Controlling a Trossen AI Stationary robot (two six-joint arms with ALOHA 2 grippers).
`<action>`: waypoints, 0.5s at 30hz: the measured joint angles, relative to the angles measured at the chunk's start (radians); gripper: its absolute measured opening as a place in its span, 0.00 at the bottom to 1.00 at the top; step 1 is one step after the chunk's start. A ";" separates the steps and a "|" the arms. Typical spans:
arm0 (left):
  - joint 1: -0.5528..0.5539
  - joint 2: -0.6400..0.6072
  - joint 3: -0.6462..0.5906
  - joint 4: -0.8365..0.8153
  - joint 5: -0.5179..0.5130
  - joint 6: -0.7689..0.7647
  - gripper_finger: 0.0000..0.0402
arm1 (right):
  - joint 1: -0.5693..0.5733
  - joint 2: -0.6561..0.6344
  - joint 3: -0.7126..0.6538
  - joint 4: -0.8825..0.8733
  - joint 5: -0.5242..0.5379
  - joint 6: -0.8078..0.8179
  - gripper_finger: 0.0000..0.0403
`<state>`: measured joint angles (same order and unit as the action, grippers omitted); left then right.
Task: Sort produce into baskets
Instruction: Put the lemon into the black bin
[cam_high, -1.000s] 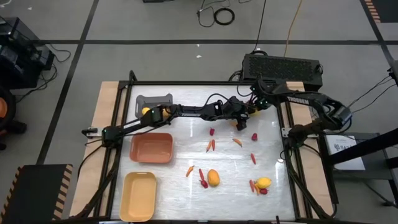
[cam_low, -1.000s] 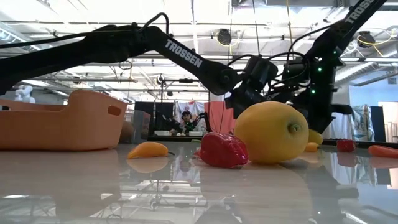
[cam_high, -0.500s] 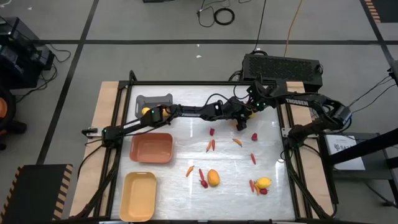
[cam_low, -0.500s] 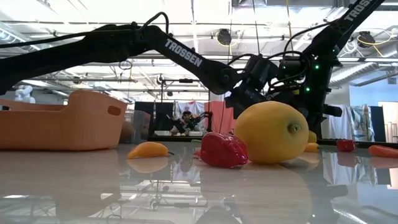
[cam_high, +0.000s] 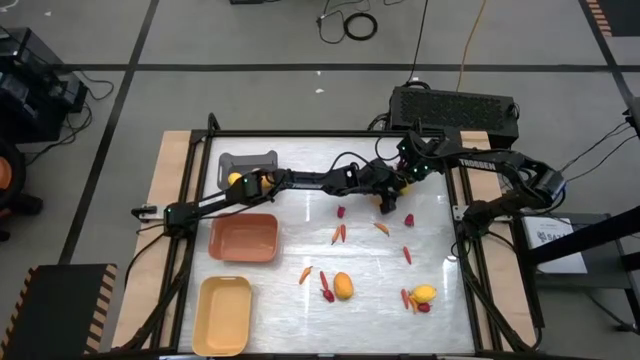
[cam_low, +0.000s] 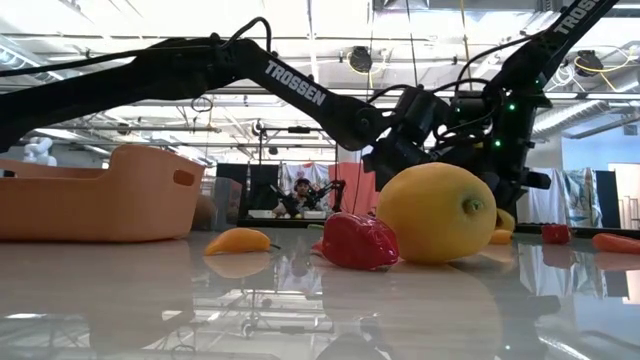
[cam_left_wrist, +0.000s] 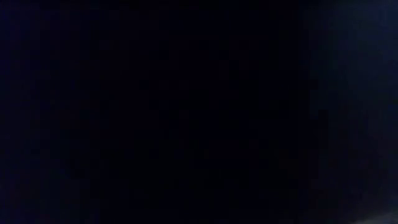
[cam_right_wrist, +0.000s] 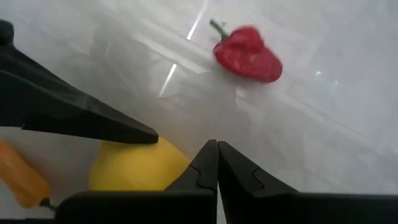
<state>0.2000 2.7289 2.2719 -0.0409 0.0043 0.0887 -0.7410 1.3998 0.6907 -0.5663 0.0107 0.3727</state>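
My left gripper (cam_high: 386, 196) reaches from the table's left to its far middle; the left wrist view is black. My right gripper (cam_right_wrist: 216, 163) is shut and low over the table beside it, also in the high view (cam_high: 404, 176). A yellow lemon (cam_right_wrist: 138, 167) lies right behind the right fingertips, under a dark finger (cam_right_wrist: 81, 112) of the other arm. A red piece (cam_right_wrist: 249, 55) and an orange carrot (cam_right_wrist: 20, 180) lie near. The grey basket (cam_high: 247, 160), orange basket (cam_high: 243, 238) and pale yellow basket (cam_high: 224, 315) stand at the left. My right gripper's shut fingertips (cam_right_wrist: 205, 167) stand in front of the lemon's side (cam_right_wrist: 168, 163), pointing down at a slant. I cannot tell whether they touch it.
Loose produce lies over the table's middle and right: lemons (cam_high: 343, 286) (cam_high: 425, 293), carrots (cam_high: 338, 233) (cam_high: 381, 227) (cam_high: 305, 274), red pieces (cam_high: 340, 211) (cam_high: 408, 219) (cam_high: 407, 254). A lemon (cam_high: 236, 180) shows at the grey basket. In the low view a lemon (cam_low: 438, 213) and a red piece (cam_low: 358, 240) stand close.
My right gripper has gone a little toward the table's left, closer to my left gripper. The loose produce has kept its place.
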 joint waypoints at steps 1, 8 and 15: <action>-0.002 0.000 0.000 -0.001 0.002 0.004 0.73 | -0.002 0.000 0.000 -0.001 -0.002 -0.006 0.00; -0.009 0.000 0.000 0.006 0.041 0.031 0.73 | -0.005 0.000 0.000 -0.038 -0.027 -0.030 0.00; -0.010 -0.002 0.002 0.013 0.082 0.033 0.73 | -0.005 -0.046 0.002 -0.064 -0.020 -0.031 0.00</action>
<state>0.1898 2.7268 2.2741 -0.0281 0.0861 0.1222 -0.7460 1.3540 0.6926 -0.6300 -0.0096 0.3417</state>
